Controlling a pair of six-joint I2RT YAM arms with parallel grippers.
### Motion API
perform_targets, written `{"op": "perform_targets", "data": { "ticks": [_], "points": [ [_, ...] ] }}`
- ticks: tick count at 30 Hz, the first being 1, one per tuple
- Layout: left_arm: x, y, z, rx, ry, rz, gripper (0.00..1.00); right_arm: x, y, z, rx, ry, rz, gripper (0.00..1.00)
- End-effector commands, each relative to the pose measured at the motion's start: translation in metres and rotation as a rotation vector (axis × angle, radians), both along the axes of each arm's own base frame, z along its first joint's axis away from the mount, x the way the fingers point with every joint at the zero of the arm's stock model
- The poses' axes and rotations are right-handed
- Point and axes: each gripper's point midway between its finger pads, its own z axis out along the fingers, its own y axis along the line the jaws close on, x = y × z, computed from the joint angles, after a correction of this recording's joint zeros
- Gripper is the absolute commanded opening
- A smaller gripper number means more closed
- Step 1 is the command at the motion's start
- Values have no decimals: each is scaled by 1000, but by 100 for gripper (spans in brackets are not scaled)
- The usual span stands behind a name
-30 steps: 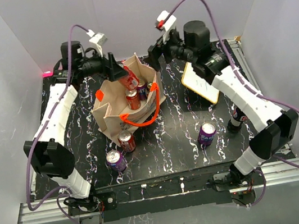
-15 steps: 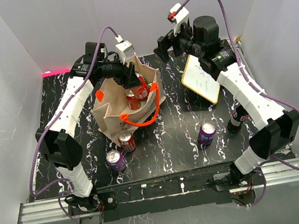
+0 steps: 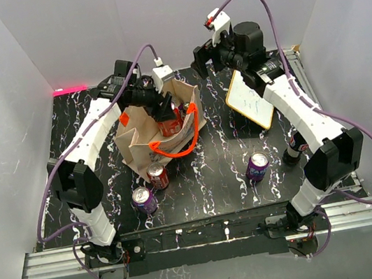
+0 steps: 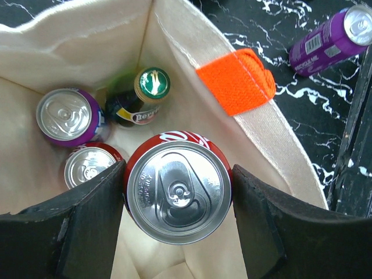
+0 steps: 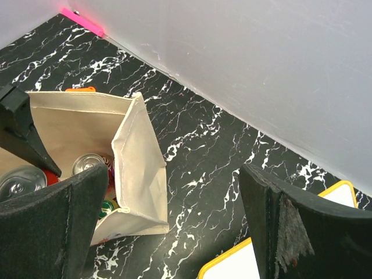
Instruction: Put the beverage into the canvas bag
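From above, the left tool [image 3: 165,109] is pinching an upright red aluminium drink can [image 3: 169,123] over the beige canvas bag [image 3: 141,145].

Left wrist: the can is hanging axis-vertical inside the mouth, with other drinks [image 4: 70,116] off to the upper left.

Right wrist: the right tool [image 5: 174,226] is gaping empty and sitting farther off.

A black marble-patterned tabletop [image 3: 213,177], veined in white, fills the floor of a three-sided booth. A plain pale back wall [image 3: 166,15] meets a left wall [image 3: 2,140] and a right wall [image 3: 363,48], all matt and lightly scuffed. A strip of bright pink tape [image 3: 70,89] lies at the foot of the back wall in the far left corner. An aluminium rail frame [image 3: 204,255] borders the near edge, and a metal rail [image 3: 300,68] runs along the right side. The light is soft and even, casting only faint shadows.
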Motion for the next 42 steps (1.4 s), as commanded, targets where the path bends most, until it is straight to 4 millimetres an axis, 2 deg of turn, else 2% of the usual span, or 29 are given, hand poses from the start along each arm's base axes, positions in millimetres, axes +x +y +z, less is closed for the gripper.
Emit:
{"op": "perform_targets", "data": {
  "ticks": [1, 13, 25, 42],
  "points": [
    [-8, -10, 25, -59, -115, -108, 0, 7, -2, 44, 69, -100, -29, 98],
    [-4, -24, -7, -21, -144, -227, 0, 18, -6, 21, 54, -59, -74, 100],
    [-15, -21, -37, 18, -130, -373, 0, 27, -2, 9, 43, -36, -70, 100],
    [-10, -16, -64, 27, -101, -518, 0, 35, 1, -3, 29, -16, -64, 100]
  ]
}}
